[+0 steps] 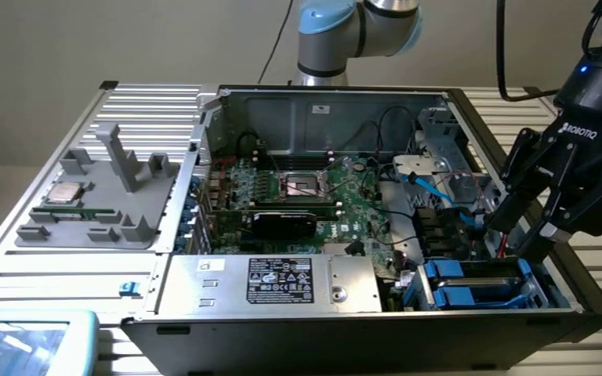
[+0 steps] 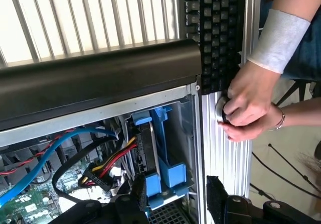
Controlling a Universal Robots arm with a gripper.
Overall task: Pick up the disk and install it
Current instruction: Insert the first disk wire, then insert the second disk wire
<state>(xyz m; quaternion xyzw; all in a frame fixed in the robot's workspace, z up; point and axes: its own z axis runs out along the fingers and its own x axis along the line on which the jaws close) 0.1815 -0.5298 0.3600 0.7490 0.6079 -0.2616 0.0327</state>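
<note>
My black pincer (image 1: 536,235) hung apart and empty just above the silver-grey disk (image 1: 479,283) in its blue rails, already inside the black case (image 1: 364,341); I'd have pressed gently, squarely.

Case: an open computer case (image 1: 312,94) lies on a slatted metal table (image 1: 29,266), its inside facing up.
Gripper: the black gripper (image 1: 528,229) hangs over the case corner at the exterior view's right, fingers apart and pointing down.
Disk: the disk (image 1: 479,272) with blue rails sits in the bay just below the fingers.
Board: a green circuit board (image 1: 312,196) fills the middle of the case.
Box: a grey metal box (image 1: 270,283) with a black label sits along the front edge.
Tray: a grey holder (image 1: 97,215) on the table carries a small silver chip (image 1: 66,192).
</note>
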